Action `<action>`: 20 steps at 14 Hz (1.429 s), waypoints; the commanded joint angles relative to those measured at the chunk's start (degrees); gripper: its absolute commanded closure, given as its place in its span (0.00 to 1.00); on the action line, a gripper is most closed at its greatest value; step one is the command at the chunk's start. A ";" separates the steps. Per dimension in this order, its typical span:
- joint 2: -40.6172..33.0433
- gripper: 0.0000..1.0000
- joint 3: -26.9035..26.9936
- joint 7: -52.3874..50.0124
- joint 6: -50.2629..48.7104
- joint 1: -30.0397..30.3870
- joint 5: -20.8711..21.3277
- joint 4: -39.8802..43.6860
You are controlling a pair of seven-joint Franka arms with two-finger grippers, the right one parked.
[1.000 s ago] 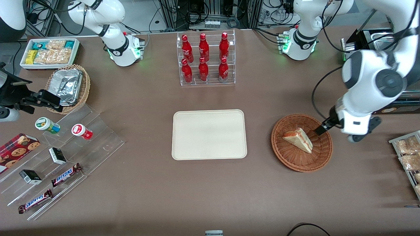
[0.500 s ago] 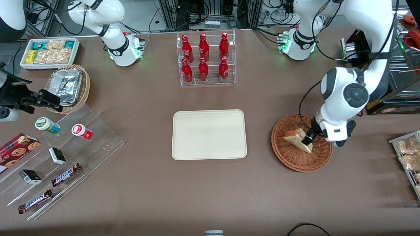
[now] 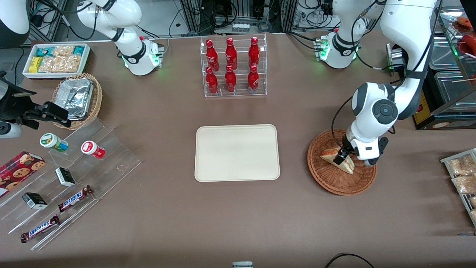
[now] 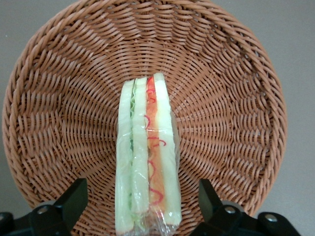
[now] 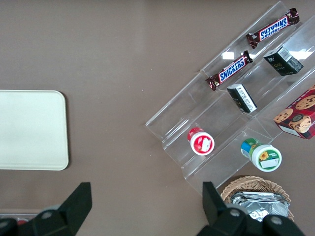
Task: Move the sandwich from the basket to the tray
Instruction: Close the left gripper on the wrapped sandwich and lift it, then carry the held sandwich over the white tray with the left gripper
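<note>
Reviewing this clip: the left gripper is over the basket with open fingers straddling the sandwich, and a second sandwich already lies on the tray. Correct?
Not quite. The tray is bare in the front view; there is only one sandwich, lying in the basket. The rest holds: the wrist view shows the gripper open, a finger on each side of it.

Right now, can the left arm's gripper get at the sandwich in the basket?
Probably yes. The gripper hangs open right over the sandwich in the basket, one finger on each side, nothing between them.
</note>
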 commanded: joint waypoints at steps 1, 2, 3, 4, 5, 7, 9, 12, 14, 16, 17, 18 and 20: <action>1.24 0.70 0.62 -1.59 2.15 -0.78 0.98 -0.16; 1.33 1.00 0.62 -1.50 2.15 -0.78 0.98 0.10; 1.42 1.00 0.62 -1.50 2.15 -0.78 0.98 0.19; 1.51 1.00 0.62 -1.42 2.15 -0.78 0.98 0.19; 1.33 1.00 0.62 -1.33 2.06 -0.78 0.98 0.28; -0.68 1.00 0.62 -0.80 0.58 -0.78 1.07 0.46; -4.80 1.00 -0.08 1.03 -11.22 -0.95 4.12 4.12; -6.76 1.00 -3.06 4.82 -31.82 -4.36 5.90 15.71; -5.53 1.00 -5.44 4.82 -37.12 -8.31 5.55 22.23; -3.25 1.00 -5.89 4.91 -36.88 -14.54 5.38 24.79; -1.06 1.00 -5.89 5.00 -36.44 -17.53 5.55 26.46; 2.18 1.00 -5.89 5.18 -36.26 -20.61 5.81 29.43; 9.38 1.00 -5.80 5.18 -36.00 -25.46 5.90 36.98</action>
